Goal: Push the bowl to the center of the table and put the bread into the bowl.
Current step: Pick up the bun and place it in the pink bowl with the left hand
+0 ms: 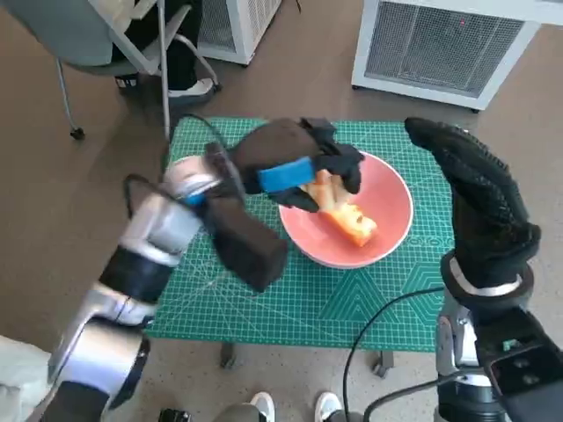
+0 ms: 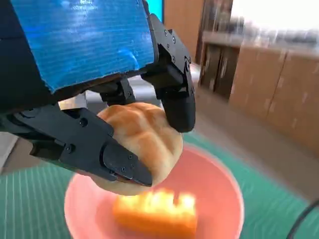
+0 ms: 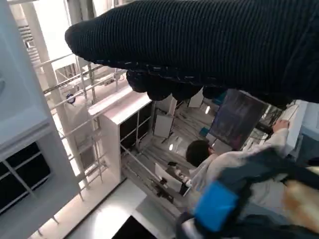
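No readable writing. Pink bowl [image 1: 387, 230] right of centre on green cutting mat [image 1: 264, 299] holds orange bread piece [image 1: 354, 227]. Left hand [image 1: 303, 169] pinches bread roll [image 2: 144, 139] above bowl. Right hand [image 1: 475, 189] spread, holding nothing.

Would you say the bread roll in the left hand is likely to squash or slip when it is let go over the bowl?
The bread roll looks soft and light, so the left hand gripping it may dent it slightly. Its rounded shape could let it roll a little inside the pink bowl, perhaps against the orange piece already there.
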Available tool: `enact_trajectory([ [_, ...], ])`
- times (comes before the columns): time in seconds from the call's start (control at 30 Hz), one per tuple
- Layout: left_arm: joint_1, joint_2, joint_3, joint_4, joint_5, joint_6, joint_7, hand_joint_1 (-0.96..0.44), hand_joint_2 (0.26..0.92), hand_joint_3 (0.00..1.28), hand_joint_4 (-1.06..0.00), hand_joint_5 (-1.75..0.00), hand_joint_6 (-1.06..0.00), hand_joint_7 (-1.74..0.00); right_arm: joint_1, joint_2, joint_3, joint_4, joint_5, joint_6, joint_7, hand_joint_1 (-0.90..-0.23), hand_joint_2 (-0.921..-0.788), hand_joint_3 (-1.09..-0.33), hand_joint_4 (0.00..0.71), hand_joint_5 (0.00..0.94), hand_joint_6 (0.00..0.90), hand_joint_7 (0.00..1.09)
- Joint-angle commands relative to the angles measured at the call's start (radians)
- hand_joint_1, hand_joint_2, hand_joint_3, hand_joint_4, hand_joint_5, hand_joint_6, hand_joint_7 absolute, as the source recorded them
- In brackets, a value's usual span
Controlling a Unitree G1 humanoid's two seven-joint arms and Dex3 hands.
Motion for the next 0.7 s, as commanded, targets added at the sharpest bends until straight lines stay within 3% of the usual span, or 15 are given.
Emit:
enact_trajectory([
  [0.03,-0.036,-0.013,-0.034,0.028,0.022,0.064,-0.071,-0.11,0.908,0.11,-0.39,-0.42,-0.38,-0.53,0.030,-0.004,-0.006,-0.011,-0.014,0.006,-0.013,-0.390,-0.921,-0.516,0.456,0.005,0.083,0.81],
  [0.1,-0.035,-0.019,-0.038,0.020,0.018,0.085,-0.093,-0.18,0.916,0.06,-0.36,-0.17,-0.39,-0.27,0.037,-0.006,-0.009,-0.016,-0.015,0.007,-0.014,-0.389,-0.921,-0.515,0.454,0.004,0.085,0.81],
  [0.2,-0.026,-0.018,-0.041,0.007,0.025,0.087,-0.085,-0.24,0.919,0.03,-0.32,-0.06,-0.41,-0.15,0.044,-0.007,-0.013,-0.018,-0.016,0.006,-0.016,-0.394,-0.921,-0.513,0.449,0.001,0.088,0.80],
  [0.47,-0.013,-0.018,-0.032,0.040,0.012,0.012,-0.016,-0.30,0.921,0.02,-0.27,0.00,-0.41,-0.06,0.054,-0.010,-0.020,-0.026,-0.019,0.012,-0.021,-0.402,-0.921,-0.506,0.433,0.000,0.089,0.78],
  [0.7,-0.001,-0.022,0.026,0.055,-0.086,-0.025,-0.022,-0.30,0.921,0.01,-0.25,0.00,-0.40,-0.04,0.053,-0.010,-0.028,-0.036,-0.026,0.025,-0.033,-0.411,-0.921,-0.502,0.420,0.000,0.103,0.74],
])
